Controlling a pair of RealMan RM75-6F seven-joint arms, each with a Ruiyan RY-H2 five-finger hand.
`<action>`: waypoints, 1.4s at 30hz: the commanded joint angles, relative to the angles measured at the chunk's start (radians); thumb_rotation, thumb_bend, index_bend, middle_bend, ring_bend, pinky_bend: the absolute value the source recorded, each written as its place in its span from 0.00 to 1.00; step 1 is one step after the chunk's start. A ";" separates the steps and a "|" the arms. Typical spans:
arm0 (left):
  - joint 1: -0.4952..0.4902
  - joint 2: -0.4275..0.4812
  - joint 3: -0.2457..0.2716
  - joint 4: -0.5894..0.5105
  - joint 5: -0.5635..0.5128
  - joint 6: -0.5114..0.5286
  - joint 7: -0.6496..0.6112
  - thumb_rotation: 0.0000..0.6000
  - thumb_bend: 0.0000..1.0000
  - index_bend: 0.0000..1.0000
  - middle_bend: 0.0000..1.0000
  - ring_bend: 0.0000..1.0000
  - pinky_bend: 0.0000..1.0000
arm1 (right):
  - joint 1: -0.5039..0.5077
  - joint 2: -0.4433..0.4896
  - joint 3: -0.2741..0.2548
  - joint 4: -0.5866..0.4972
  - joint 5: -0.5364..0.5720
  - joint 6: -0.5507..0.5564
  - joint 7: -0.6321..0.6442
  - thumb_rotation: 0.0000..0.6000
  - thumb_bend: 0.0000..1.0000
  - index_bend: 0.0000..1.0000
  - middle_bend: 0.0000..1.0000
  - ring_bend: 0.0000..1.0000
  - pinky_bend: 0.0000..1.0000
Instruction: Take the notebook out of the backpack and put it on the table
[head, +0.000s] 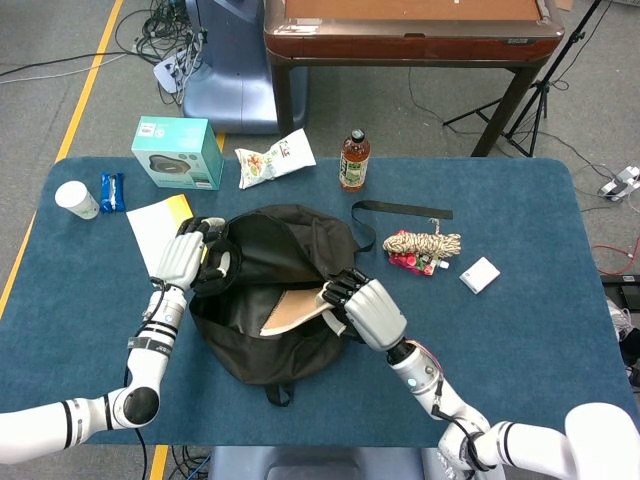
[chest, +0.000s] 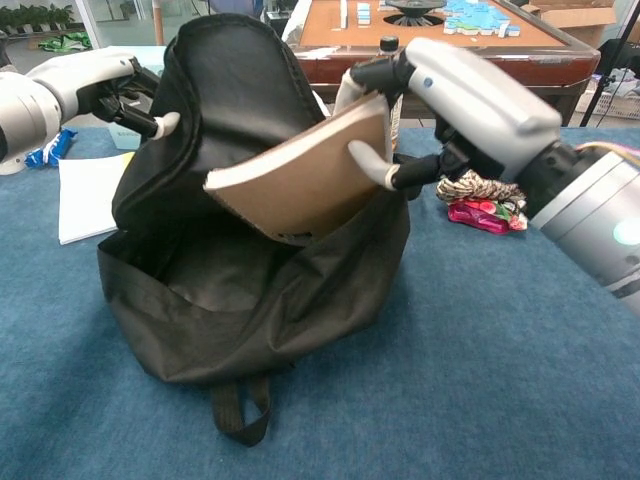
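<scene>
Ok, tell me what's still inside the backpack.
The notebook, gripped by the right hand, is partly out; its lower corner sits inside the backpack. Only dark lining shows otherwise; the bottom is hidden.
</scene>
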 joint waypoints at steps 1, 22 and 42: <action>0.002 0.005 0.008 -0.008 0.005 -0.004 -0.001 1.00 0.70 0.72 0.20 0.09 0.02 | -0.027 0.080 0.016 -0.105 -0.026 0.057 0.015 1.00 0.60 0.94 0.71 0.54 0.37; 0.035 0.102 0.091 -0.185 0.126 -0.024 -0.010 1.00 0.32 0.17 0.09 0.04 0.02 | -0.142 0.388 0.098 -0.362 0.043 0.139 0.011 1.00 0.60 0.94 0.71 0.55 0.37; 0.097 0.182 0.123 -0.258 0.221 0.057 -0.021 0.92 0.26 0.07 0.06 0.01 0.02 | -0.081 0.332 0.073 -0.312 0.203 -0.126 0.109 1.00 0.60 0.94 0.71 0.55 0.37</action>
